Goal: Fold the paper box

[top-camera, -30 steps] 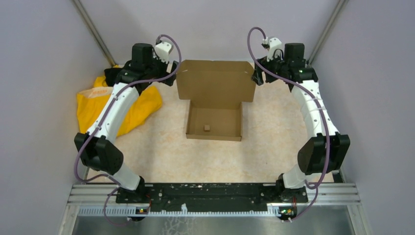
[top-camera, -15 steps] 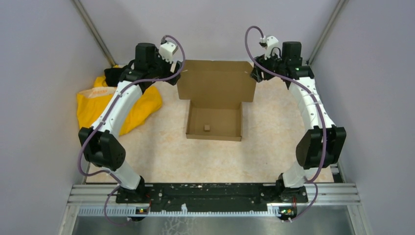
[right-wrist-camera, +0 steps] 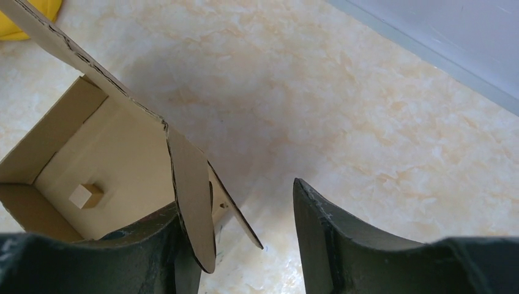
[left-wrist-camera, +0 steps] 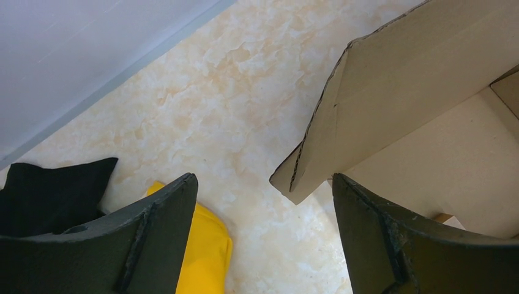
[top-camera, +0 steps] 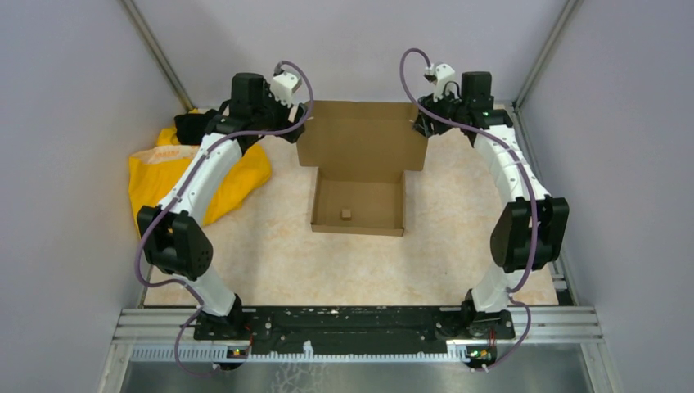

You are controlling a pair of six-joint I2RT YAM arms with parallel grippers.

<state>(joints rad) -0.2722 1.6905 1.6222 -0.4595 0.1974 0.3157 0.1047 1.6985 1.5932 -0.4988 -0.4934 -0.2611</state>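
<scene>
Paper box [top-camera: 360, 139]: one, lid raised, unmoved. Left gripper [left-wrist-camera: 263, 179], right gripper [right-wrist-camera: 238, 197]: two, both released, shifted inward toward lid corners.

Left white-and-black jointed arm [top-camera: 196, 176] reaches far forward, elbow bent low near base | left black two-finger gripper [left-wrist-camera: 263, 184] jaws spread wide | right white-and-black jointed arm [top-camera: 515, 176] mirrors it | right black two-finger gripper [right-wrist-camera: 245, 202] jaws apart

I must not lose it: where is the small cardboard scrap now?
In the top view, the small cardboard scrap lies inside the paper box, mid-table between both arms.
</scene>
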